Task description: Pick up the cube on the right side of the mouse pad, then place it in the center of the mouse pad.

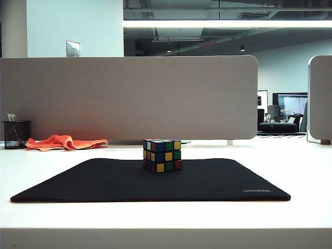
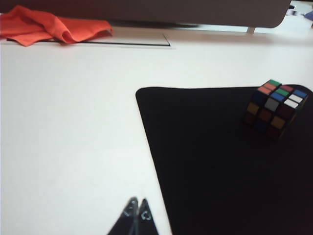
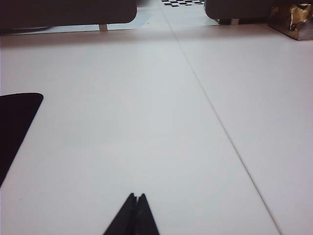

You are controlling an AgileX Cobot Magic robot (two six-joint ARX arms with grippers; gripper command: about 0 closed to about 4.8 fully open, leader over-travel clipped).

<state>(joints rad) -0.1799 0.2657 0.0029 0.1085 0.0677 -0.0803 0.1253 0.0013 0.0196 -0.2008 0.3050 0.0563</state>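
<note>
Exterior view: cube (image 1: 162, 155) sits on the mouse pad (image 1: 78, 182), roughly mid-width and toward the far edge, flat on one face, nothing touching it. Neither arm shows here. Judged from that, the place step looks done or nearly so; arguably the cube is a bit far of true center, can't confirm from this low angle. The pad's long axis runs left-right, UGREEN lettering at the near right corner. The cube has no long axis; it's yawed, with one vertical edge turned toward the camera so two side faces show. Left wrist view: left gripper (image 2: 136, 209) has its fingers together, empty, hovering over bare white tabletop (image 2: 68, 122) just off the pad's left edge, with the cube well apart from it on the pad. Orange cloth (image 2: 46, 25) lies at the far left, clear of everything. Right wrist view: right gripper (image 3: 136, 201) is also closed with nothing in it, over bare tabletop right of the pad, only a pad corner (image 3: 17, 115) visible, no cube in view. Next move, my read: none needed beyond parking the arms, unless centering gets checked; a re-grasp would mean squaring the gripper to the yawed faces.
</note>
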